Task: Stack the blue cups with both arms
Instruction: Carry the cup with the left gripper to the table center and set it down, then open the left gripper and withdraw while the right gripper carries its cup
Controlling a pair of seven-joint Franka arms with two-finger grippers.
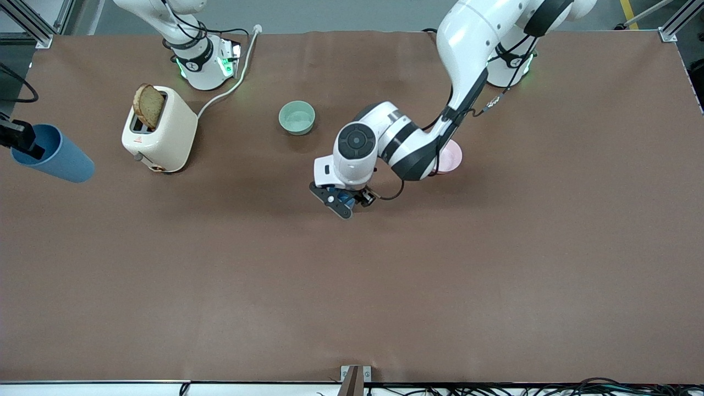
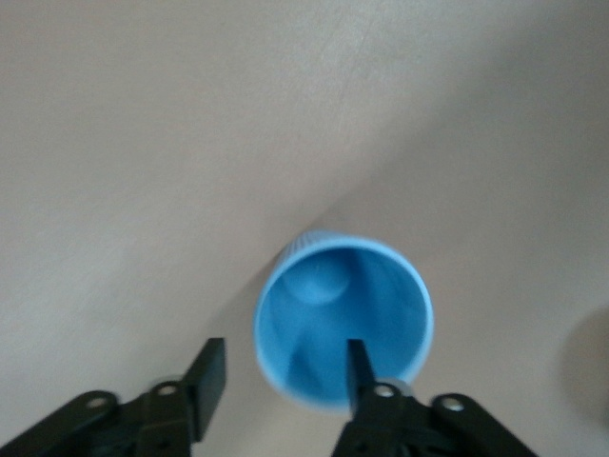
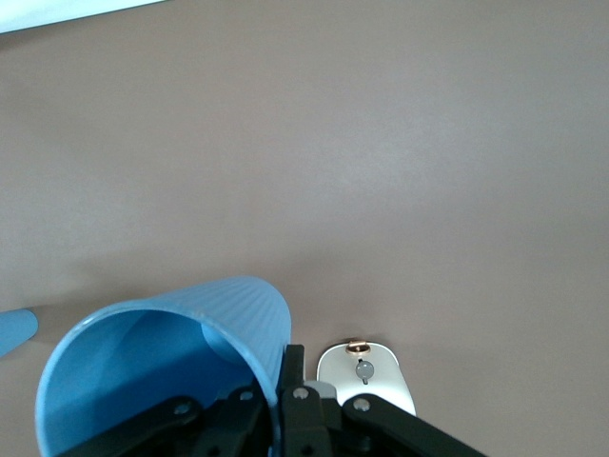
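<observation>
1. One blue cup is seen in the left wrist view standing upright on the brown table, mouth up. It is under the left gripper, near the table's middle, nearer the front camera than the mint-green bowl. In the front view it is almost fully hidden by the gripper.
2. The left gripper's fingers are spread apart; both are above the cup, one over its mouth and the other off to the side. No squeeze on the wall is seen, so the cup is judged to have been set down here as the base of the stack.
3. The second blue cup is held up in the air, tilted, over the table edge at the right arm's end, beside the toaster. The right gripper is clamped on its rim, one finger inside and one outside. A rim grip leaves the narrow bottom free, which suits dropping it into the other cup.
4. The held cup is well apart from the standing one; nesting is not yet done.
5. The left gripper is likely to have to lift clear first, since it covers the standing cup's mouth.
6. The pink bowl is partly hidden by the left arm. A bread slice sticks out of the toaster. None of these belong to the task.
</observation>
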